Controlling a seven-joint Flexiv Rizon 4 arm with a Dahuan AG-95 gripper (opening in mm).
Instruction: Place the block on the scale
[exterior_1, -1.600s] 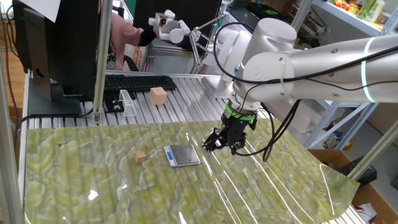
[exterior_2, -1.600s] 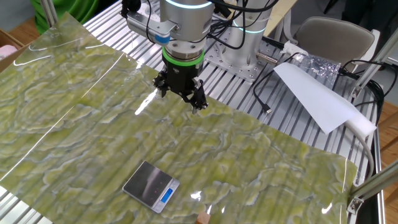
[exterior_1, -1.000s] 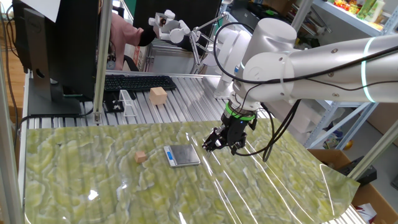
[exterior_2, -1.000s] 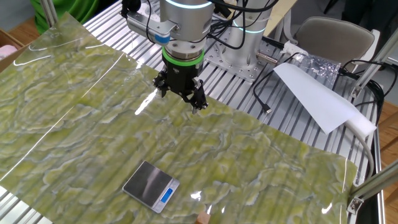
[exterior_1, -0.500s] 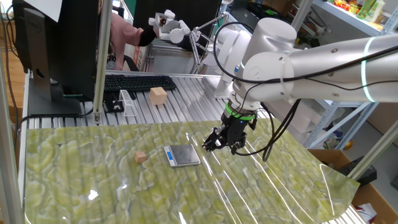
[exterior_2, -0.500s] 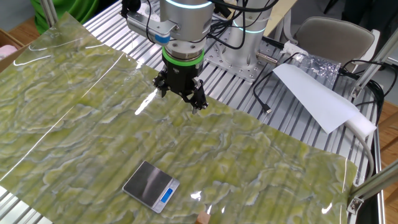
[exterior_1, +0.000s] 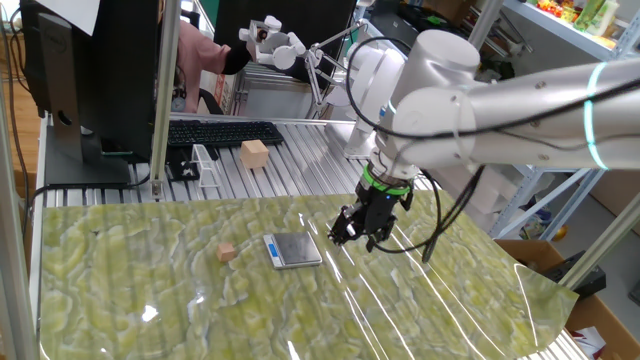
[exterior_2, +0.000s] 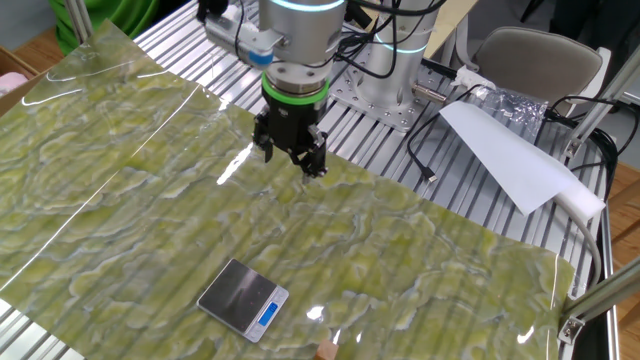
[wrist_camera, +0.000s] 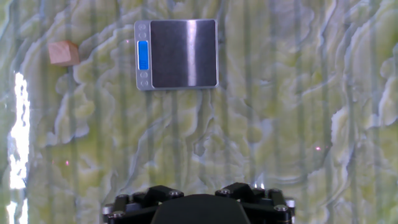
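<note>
There the tool (exterior_1: 359, 236) hung above the green marbled sheet (exterior_2: 120, 200) on the counter, pointing down, its two fingers standing apart with nothing between them. Beyond it lay the scale (exterior_1: 293, 250), flat and square, with a dark grey metallic plate and a pale strip along one edge; the hand view showed that strip bearing a small blue display (wrist_camera: 143, 55) and round buttons, detail too small to read from the fixed cameras. The block (exterior_1: 227, 252), a tiny tan-pinkish wooden cube, sat on the sheet just beside the scale, apart from it and on the display side. In the other fixed view the block (exterior_2: 325, 350) was cut off by the bottom edge, only a sliver showing. In the hand view the fingertips themselves were out of frame. A larger pale wooden cube (exterior_1: 254, 153) rested behind on the slatted metal, near a keyboard (exterior_1: 225, 131).
</note>
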